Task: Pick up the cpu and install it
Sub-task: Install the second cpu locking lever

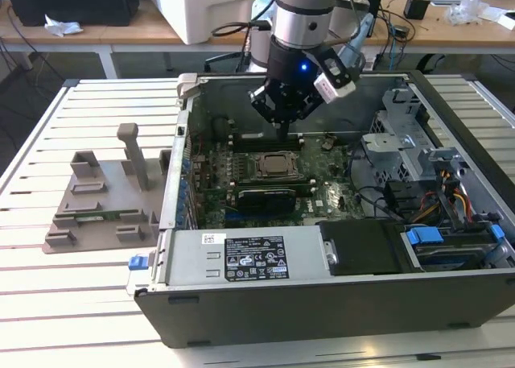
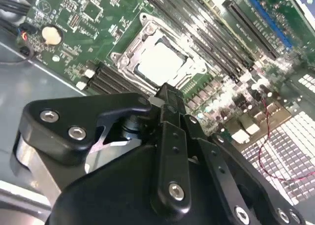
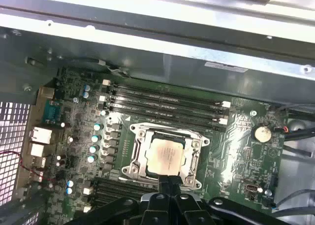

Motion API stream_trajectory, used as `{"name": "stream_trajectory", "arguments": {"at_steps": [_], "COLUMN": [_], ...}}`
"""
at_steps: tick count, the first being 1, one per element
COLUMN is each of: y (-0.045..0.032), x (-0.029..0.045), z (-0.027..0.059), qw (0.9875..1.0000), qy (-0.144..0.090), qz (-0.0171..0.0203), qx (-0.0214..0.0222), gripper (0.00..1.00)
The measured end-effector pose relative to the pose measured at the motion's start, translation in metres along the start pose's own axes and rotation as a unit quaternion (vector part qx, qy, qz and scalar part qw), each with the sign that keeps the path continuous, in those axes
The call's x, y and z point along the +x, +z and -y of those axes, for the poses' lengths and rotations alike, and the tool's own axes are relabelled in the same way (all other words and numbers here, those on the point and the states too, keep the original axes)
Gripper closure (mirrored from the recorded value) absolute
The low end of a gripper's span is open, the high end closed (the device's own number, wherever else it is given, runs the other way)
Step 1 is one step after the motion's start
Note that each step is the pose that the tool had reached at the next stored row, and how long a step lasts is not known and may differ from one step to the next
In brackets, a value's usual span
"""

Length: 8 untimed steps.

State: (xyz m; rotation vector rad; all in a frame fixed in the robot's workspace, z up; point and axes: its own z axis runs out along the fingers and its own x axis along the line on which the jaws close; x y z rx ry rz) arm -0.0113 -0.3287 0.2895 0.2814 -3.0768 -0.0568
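The cpu (image 1: 278,165) lies flat in the motherboard socket inside the open computer case; its silver top shows in both wrist views (image 2: 160,62) (image 3: 166,156). The metal socket frame (image 3: 139,156) surrounds it. My gripper (image 1: 283,126) hangs above the board, slightly behind the socket and apart from the chip. Its black fingers (image 2: 167,102) are pressed together with nothing between them, and in the first wrist view the fingertips (image 3: 167,184) sit just beside the socket's edge.
The open case (image 1: 322,303) has tall walls all round, with memory slots (image 3: 162,103) beside the socket and cables and drive bays (image 1: 451,223) on the exterior view's right. A grey plastic holder tray (image 1: 105,207) stands on the slatted table to the exterior view's left.
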Motion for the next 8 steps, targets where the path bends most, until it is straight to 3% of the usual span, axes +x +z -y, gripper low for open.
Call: {"name": "stream_trajectory", "arguments": {"at_steps": [8], "y": [-0.0016], "x": [0.0001], "z": [-0.0001], "qw": [1.0000], "qy": [0.000], "qz": [0.0000], "qx": [-0.0001], "gripper": [0.89]}}
